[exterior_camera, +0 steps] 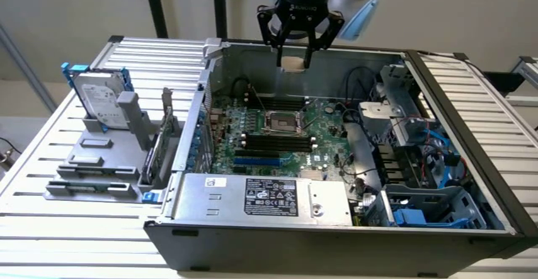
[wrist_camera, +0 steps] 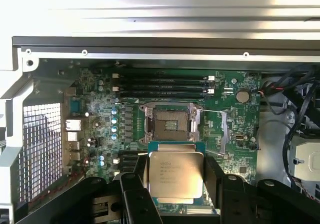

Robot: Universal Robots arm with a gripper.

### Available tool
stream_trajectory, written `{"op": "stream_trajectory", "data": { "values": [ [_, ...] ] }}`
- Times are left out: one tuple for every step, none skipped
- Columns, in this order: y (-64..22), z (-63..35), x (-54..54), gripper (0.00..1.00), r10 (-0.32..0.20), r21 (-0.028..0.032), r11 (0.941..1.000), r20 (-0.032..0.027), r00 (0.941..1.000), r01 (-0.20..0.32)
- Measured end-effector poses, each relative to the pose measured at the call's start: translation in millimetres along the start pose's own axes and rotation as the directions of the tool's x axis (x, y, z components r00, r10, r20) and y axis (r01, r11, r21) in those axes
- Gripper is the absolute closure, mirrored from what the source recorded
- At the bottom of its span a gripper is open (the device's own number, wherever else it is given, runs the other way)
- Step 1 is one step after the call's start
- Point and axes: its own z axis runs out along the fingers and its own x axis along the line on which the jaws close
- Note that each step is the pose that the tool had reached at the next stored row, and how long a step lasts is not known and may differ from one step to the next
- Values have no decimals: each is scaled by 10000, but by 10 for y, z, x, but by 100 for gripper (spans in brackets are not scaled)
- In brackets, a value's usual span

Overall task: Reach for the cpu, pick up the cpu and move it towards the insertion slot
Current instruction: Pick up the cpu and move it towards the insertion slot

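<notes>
From where I stood, the gripper (exterior_camera: 296, 57) hung above the far side of the open computer case (exterior_camera: 454, 228), its black fingers (exterior_camera: 271, 33) pointing down and clamped on the cpu (exterior_camera: 293, 63), which showed as a small pale square between the fingertips. The chip was in the air, clear of the green motherboard (exterior_camera: 324, 150) below it.

In the wrist view the cpu (wrist_camera: 176, 174) sat flat between the two dark jaws, silvery top up, printed lettering visible on it, one finger (wrist_camera: 135, 194) pressed to each side edge. Past its far edge lay the insertion slot (wrist_camera: 170, 124), the dark square socket inside its shiny bracket, uncovered and with nothing in it. In that view the chip overlapped the near edge of the bracket's frame.

On the exterior view's left, outside the case, the hard drive (exterior_camera: 103, 99) with blue rails stood upright in a grey holder (exterior_camera: 92, 172) on the slatted table (exterior_camera: 50, 228). The insertion slot (exterior_camera: 281, 123) lay lower than the raised chip.
</notes>
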Motion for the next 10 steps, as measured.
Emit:
{"op": "stream_trajectory", "data": {
  "values": [
    [0,0,0,45,0,-1,10000,0,10000,0],
    [0,1,0,45,0,-1,10000,1,10000,0],
    [0,1,0,45,1,-2,10000,1,10000,-1],
    [0,1,0,45,1,-1,10000,1,10000,-1],
    [1,1,0,45,1,-1,10000,0,10000,-1],
    [0,1,0,45,1,-1,10000,0,10000,-1],
    [1,1,0,45,1,-1,10000,1,10000,-1],
    [0,0,0,45,1,-1,10000,0,10000,-1],
    [0,0,0,45,1,0,10000,0,10000,-1],
    [0,0,0,45,1,-1,10000,0,10000,-1]
  ]
}}
